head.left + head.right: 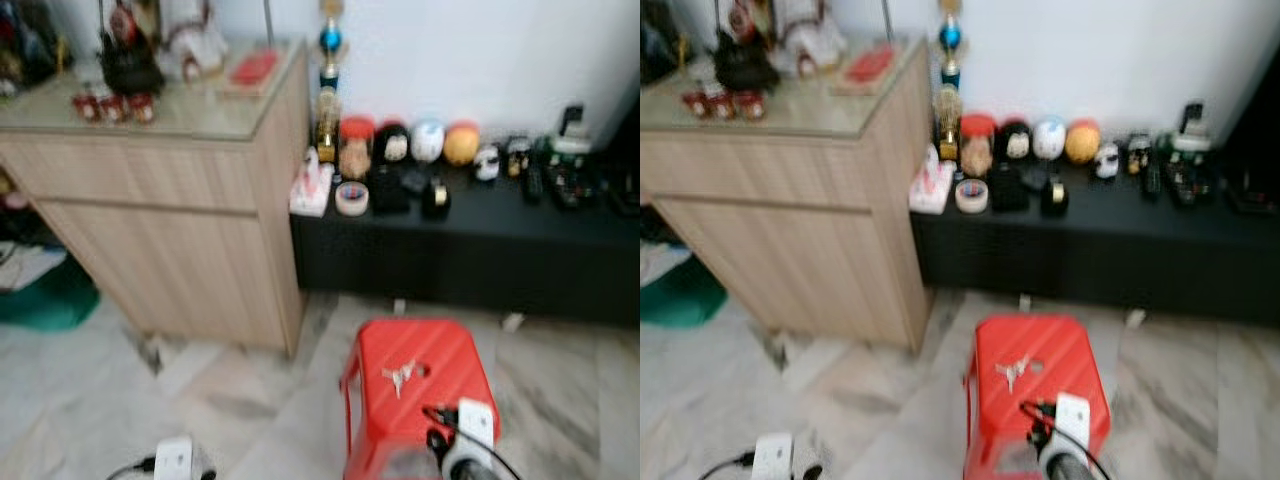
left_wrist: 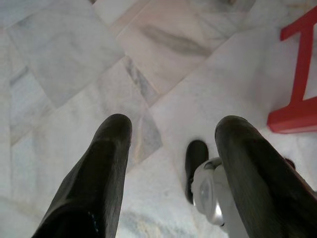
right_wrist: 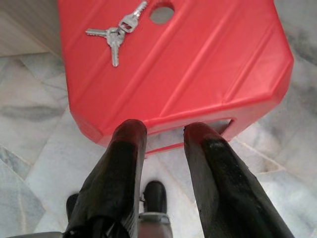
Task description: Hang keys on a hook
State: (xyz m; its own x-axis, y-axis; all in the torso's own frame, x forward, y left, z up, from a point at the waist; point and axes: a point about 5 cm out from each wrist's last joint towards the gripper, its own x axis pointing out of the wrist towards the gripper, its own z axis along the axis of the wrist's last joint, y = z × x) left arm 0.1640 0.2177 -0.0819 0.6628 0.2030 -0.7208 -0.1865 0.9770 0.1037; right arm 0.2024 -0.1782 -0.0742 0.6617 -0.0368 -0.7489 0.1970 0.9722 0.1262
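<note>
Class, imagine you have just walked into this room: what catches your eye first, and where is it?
The bright red stool stands on the pale marble floor before the black low cabinet, with a bunch of keys lying on its seat beside the round hole. The right gripper hovers open by the stool's near edge.

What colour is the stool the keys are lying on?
Bright red. The stool with the silver keys on top shows best in the right wrist view.

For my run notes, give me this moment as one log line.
stage: approach | keys: lying on red stool, not picked up | right gripper: open, over stool's near edge | left gripper: open, idle over floor
</note>
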